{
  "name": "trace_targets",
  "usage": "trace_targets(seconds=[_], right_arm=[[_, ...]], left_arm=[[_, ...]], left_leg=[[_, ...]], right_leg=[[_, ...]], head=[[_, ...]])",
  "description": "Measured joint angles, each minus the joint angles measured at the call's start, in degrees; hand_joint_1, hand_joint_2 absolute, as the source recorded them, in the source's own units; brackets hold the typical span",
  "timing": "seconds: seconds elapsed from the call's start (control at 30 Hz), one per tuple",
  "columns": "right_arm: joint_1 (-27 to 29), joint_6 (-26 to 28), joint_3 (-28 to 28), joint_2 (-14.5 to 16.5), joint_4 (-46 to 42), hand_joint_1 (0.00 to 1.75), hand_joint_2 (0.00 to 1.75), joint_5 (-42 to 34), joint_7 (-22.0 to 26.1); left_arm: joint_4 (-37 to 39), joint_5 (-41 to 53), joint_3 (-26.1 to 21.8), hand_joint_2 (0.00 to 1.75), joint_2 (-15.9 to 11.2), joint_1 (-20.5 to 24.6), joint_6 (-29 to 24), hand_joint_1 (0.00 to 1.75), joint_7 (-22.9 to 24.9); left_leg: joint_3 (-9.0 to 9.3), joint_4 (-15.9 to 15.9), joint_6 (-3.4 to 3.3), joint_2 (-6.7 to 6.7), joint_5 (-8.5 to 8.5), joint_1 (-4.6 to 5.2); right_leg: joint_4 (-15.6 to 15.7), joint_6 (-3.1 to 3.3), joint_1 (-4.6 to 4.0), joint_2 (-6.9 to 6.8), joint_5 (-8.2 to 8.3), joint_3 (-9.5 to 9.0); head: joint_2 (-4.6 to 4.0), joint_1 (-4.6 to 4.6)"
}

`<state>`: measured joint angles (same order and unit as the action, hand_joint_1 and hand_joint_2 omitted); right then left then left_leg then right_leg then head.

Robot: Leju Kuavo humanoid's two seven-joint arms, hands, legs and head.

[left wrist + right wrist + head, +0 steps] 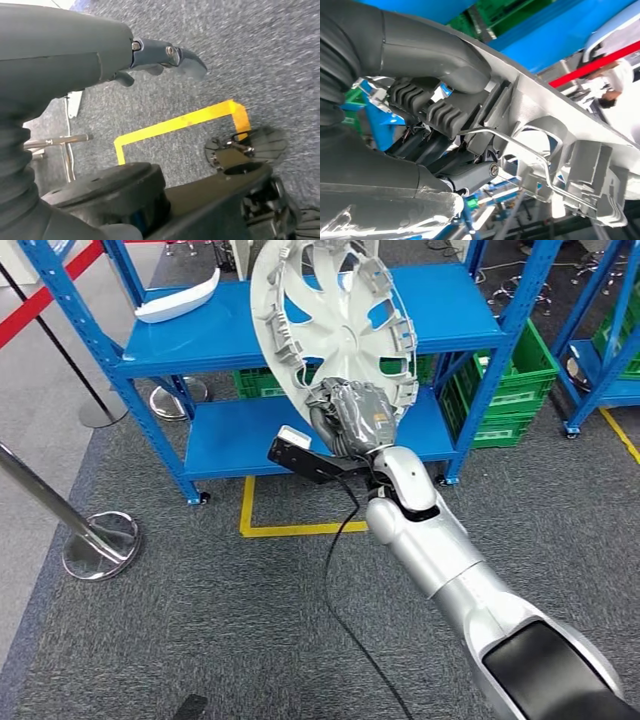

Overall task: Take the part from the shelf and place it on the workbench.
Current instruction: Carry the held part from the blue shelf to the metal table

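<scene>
The wheel cover is in my right hand. It is a grey-white round part with curved spokes, and its back side with the clips and a thin wire ring faces me. I hold it by its lower rim, lifted in the air and tilted, in front of the blue shelf and not resting on any of its boards. In the right wrist view my thumb lies along the outer side of the rim of the cover and my darker fingers are closed on the inner side, among the grey clips, so the rim is pinched between them.

My right arm reaches forward from the lower right corner of the head view, with a black cable hanging under the wrist.

My left hand hangs over the grey carpet. Its fingers point straight out with nothing between them, but how wide they are apart I cannot tell.

On the upper board of the shelf, near its left end, lies a white curved part. Under and behind the shelf stand green crates. On the carpet in front of the shelf is a yellow taped line, which shows also in the left wrist view. At the left stands a metal post base with a red band above.
</scene>
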<state>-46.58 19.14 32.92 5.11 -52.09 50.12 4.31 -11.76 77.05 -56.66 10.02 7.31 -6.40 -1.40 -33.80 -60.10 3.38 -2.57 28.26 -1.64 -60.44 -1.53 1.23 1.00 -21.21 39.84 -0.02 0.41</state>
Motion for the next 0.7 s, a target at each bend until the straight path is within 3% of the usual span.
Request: trace_targets(seconds=[0.1,0.13,0.17,0.23,0.3,0.37,0.4,0.43,0.47,0.5,0.57,0.63,0.67,0.7], right_arm=[[0.0,-0.07,0.01,-0.01,0.03,1.75,1.75,-0.07,0.02],[0.02,-0.09,0.02,-0.02,0.06,1.75,1.75,-0.07,0.02],[0.03,-0.11,0.02,-0.02,0.09,1.75,1.75,-0.08,0.02],[0.02,-0.14,0.02,-0.01,0.13,1.75,1.75,-0.09,0.02],[-0.11,-0.14,0.02,0.0,0.13,1.75,1.75,-0.09,0.02],[-0.19,-0.13,0.01,-0.02,0.13,1.75,1.75,-0.09,0.05],[-0.19,-0.13,-0.01,-0.06,0.13,1.75,1.75,-0.11,0.06],[-0.12,-0.13,-0.03,-0.11,0.13,1.75,1.75,-0.14,0.07],[-0.07,-0.13,-0.07,-0.17,0.14,1.75,1.75,-0.17,0.06],[-0.03,-0.13,-0.08,-0.21,0.14,1.75,1.75,-0.2,0.07],[0.03,-0.13,-0.03,-0.21,0.15,1.75,1.75,-0.21,0.1],[0.16,-0.13,0.04,-0.21,0.15,1.75,1.75,-0.2,0.18],[0.24,-0.13,0.04,-0.22,0.15,1.75,1.75,-0.2,0.21],[0.29,-0.13,0.04,-0.24,0.15,1.75,1.75,-0.21,0.23]], left_arm=[[0.0,0.11,0.01,1.75,0.01,0.03,0.0,0.0,-0.01],[0.0,0.13,0.01,1.75,0.01,0.01,0.0,0.0,-0.01],[0.0,0.14,0.01,1.75,0.02,0.01,0.0,0.0,-0.01],[0.0,0.15,0.01,1.75,0.02,0.06,0.0,0.0,0.0],[0.0,0.15,0.01,1.75,-0.04,0.08,0.0,0.0,0.0],[0.0,0.16,0.02,1.75,-0.05,0.07,0.0,0.0,0.0],[0.0,0.17,0.02,1.75,0.0,0.03,0.0,0.0,0.0],[0.0,0.19,0.03,1.75,0.0,0.03,0.0,0.0,0.0],[0.0,0.21,0.03,1.75,0.02,0.02,0.0,0.0,0.0],[0.0,0.22,0.03,1.75,0.04,-0.01,0.0,0.0,0.0],[0.0,0.23,0.03,1.75,0.05,-0.19,0.0,0.0,0.0],[0.0,0.23,0.03,1.75,0.05,-0.4,0.0,0.0,0.0],[0.0,0.23,0.03,1.75,0.06,-0.42,0.0,0.0,0.0],[0.0,0.23,0.03,1.75,0.08,-0.4,0.0,0.0,0.0]], left_leg=[[-4.75,-10.07,-0.36,1.48,4.86,0.3],[-5.78,-12.02,-0.63,1.6,5.2,0.43],[-5.92,-12.11,-1.0,1.72,4.49,0.56],[-3.6,-7.31,-2.05,2.84,0.95,0.9],[-0.67,-1.23,-3.0,5.67,-1.41,1.01],[0.36,1.25,-2.95,7.13,-1.62,1.08],[0.42,1.67,-2.74,6.67,-1.79,1.05],[0.42,1.84,-2.71,6.06,-2.1,1.02],[0.42,2.06,-2.89,5.44,-2.39,0.95],[0.42,2.28,-3.09,4.74,-2.66,0.86],[0.39,2.35,-3.39,3.36,-2.83,1.0],[0.39,2.33,-3.45,1.88,-2.84,1.11],[0.41,2.32,-3.46,1.19,-2.83,1.13],[0.44,2.31,-3.44,0.51,-2.81,1.15]], right_leg=[[0.1,0.64,-0.2,1.44,0.22,0.17],[0.1,0.77,-0.33,2.02,0.29,0.24],[0.1,0.85,-0.46,2.67,0.39,0.3],[0.1,0.84,-0.61,4.0,0.66,0.41],[0.04,0.49,-0.69,5.19,1.03,0.72],[0.27,-0.24,-0.49,6.2,1.59,1.17],[0.54,-0.71,-0.38,6.8,1.96,1.37],[0.74,-1.1,-0.35,6.6,2.14,1.59],[0.37,-1.45,-0.44,5.52,1.7,1.96],[-1.08,-1.73,-0.59,3.85,0.58,2.66],[-7.6,-2.17,-0.7,0.34,-3.43,5.15],[-14.23,-2.5,-0.66,-0.62,-6.28,7.32],[-15.05,-2.55,-0.66,-0.71,-6.35,7.2],[-13.46,-2.52,-0.7,-0.89,-5.43,5.89]], head=[[0.0,-0.15],[0.0,-0.16],[0.0,-0.16],[0.01,-0.16],[0.01,-0.12],[0.0,-0.1],[0.0,-0.1],[0.01,-0.1],[0.01,0.09],[0.0,0.39],[0.0,0.91],[0.0,0.97],[0.0,1.01],[0.0,1.02]])
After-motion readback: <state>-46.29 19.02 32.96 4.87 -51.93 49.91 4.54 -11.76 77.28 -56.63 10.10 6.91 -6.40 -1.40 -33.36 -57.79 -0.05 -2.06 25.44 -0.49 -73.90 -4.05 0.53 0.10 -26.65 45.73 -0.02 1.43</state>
